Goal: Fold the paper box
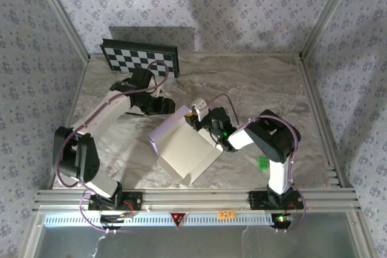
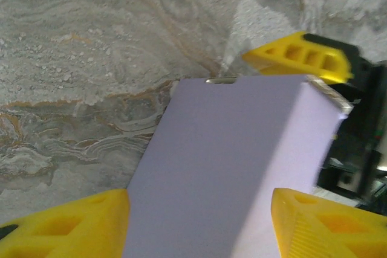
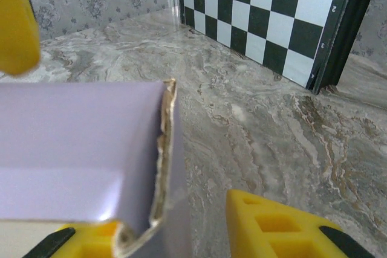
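A black-and-white checkerboard panel (image 1: pixel 140 57) stands at the far edge of the marble-patterned counter (image 1: pixel 254 83), toward its far-left corner. The left fingers (image 2: pixel 66 231) are spread apart over the face of a raised panel of the pale-lavender thin cardboard box (image 1: pixel 181 146). The box lies partly folded mid-counter, nearer the near edge. The 2 right fingers (image 3: pixel 284 228) are apart, astride that panel's ragged edge.
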`<state>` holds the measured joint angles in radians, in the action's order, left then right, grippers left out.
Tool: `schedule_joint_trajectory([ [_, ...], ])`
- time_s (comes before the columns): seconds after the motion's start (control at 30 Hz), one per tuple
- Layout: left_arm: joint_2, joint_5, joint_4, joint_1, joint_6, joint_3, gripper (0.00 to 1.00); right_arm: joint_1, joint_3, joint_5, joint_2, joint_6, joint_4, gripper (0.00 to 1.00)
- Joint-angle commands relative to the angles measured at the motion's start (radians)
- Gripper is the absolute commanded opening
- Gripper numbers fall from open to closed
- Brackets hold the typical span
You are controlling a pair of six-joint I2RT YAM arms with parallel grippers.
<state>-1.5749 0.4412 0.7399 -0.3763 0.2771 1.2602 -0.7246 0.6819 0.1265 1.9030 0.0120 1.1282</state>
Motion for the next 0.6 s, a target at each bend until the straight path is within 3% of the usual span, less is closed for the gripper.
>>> schedule_joint_trajectory([
  [0.0,-0.033,0.041,0.032,0.032,-0.038,0.047,0.62,-0.003,0.024,-0.006,-0.001,0.009,-0.003,0.31],
  [0.4,-0.219,0.24,-0.033,0.058,-0.068,0.068,0.57,-0.001,0.063,0.007,0.041,0.004,-0.002,0.27],
  [0.57,-0.188,0.277,-0.049,0.06,-0.066,0.061,0.57,-0.003,0.061,0.006,0.047,0.003,0.005,0.24],
])
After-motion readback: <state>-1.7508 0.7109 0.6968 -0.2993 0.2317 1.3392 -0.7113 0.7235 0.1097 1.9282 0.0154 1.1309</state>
